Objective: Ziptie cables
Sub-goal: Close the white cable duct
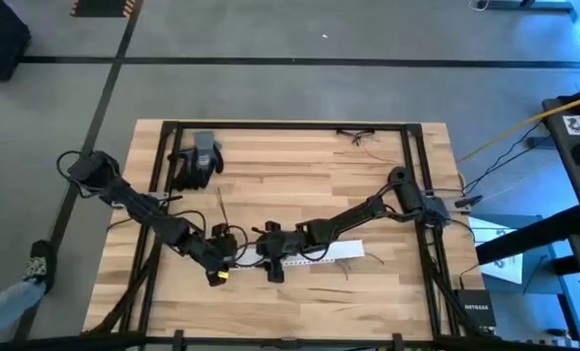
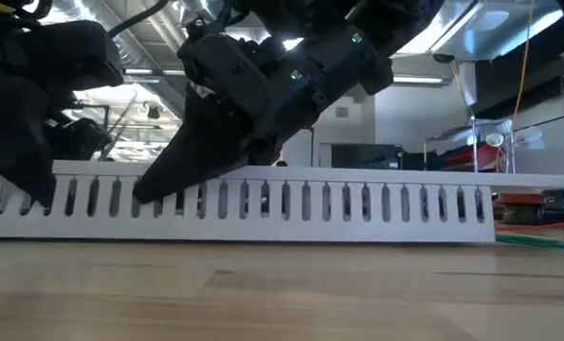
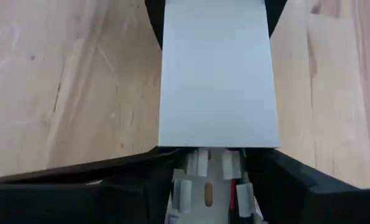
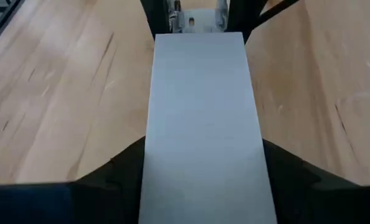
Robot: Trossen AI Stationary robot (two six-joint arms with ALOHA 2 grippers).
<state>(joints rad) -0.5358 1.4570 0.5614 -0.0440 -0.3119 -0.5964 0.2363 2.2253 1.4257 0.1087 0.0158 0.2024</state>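
Thin dark cables (image 1: 221, 207) lie loose on tabletop.

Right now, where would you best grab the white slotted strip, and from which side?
Grip the strip at its free end, the one toward the right arm's base. Come from straight above and pinch across its narrow width. It lies long and straight, and the left gripper and right gripper crowd its other end.

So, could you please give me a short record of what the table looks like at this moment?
Surface: wooden table
Main item: long white slotted strip, lying flat near the middle of the table
Left gripper: at the strip's left end, jaws on either side of it
Right gripper: beside the left one, jaws astride the strip
Other items: black glove at the back left; thin loose wires at the back right
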